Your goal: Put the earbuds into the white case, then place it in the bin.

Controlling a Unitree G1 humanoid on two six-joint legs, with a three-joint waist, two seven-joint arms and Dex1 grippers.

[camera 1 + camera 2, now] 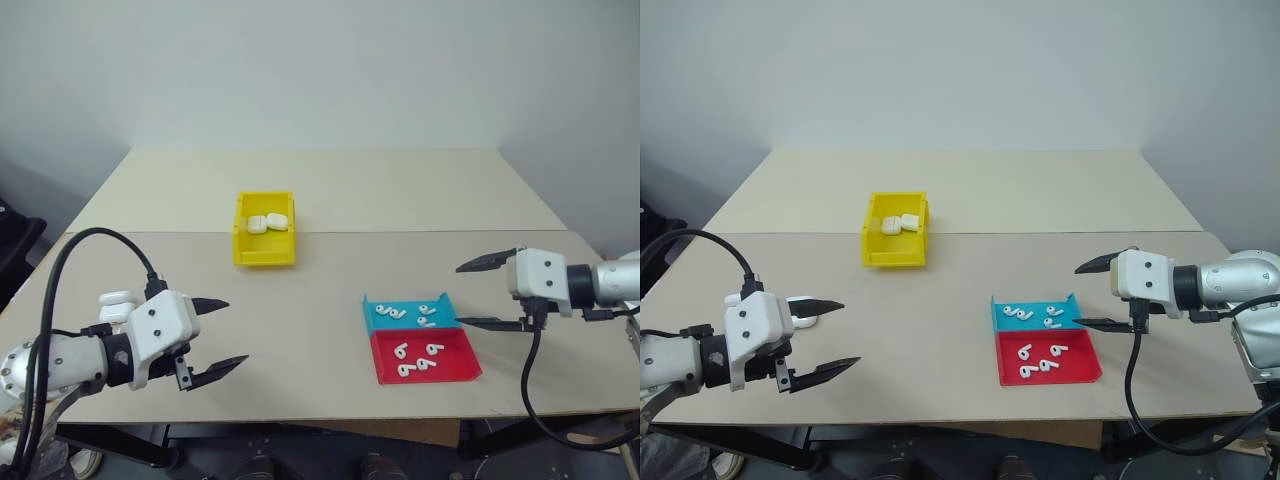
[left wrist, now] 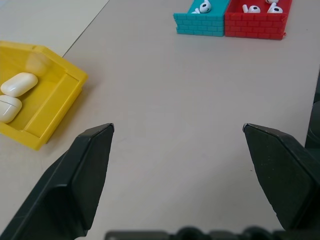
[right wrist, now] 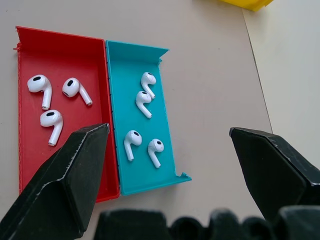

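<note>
- Now, on the near left of the bench (image 1: 330,190) we see our left pincer (image 1: 222,338) hanging above the surface, its two black fingers spread wide apart and gripping nothing.
- Just behind that pincer's white housing, white cases (image 1: 117,304) lie on the bench at the left edge; we cannot tell how many.
- Farther back and a little left of centre sits the yellow bin (image 1: 264,254), upright, with at least two more white cases (image 1: 266,222) lying inside it toward its far end.
- Right of centre, toward the near edge, two flat trays lie side by side and touching: the blue tray (image 1: 441,304) is the farther one and the red tray (image 1: 455,368) the nearer.
- Four earbuds (image 3: 143,101) lie loose in the blue tray; in the red tray we see at least three earbuds (image 3: 51,122), apart from one another, in the right wrist view.
- On the far right our right pincer (image 1: 488,292) hovers just beside the trays, fingers wide apart and empty, aimed toward them.
</note>
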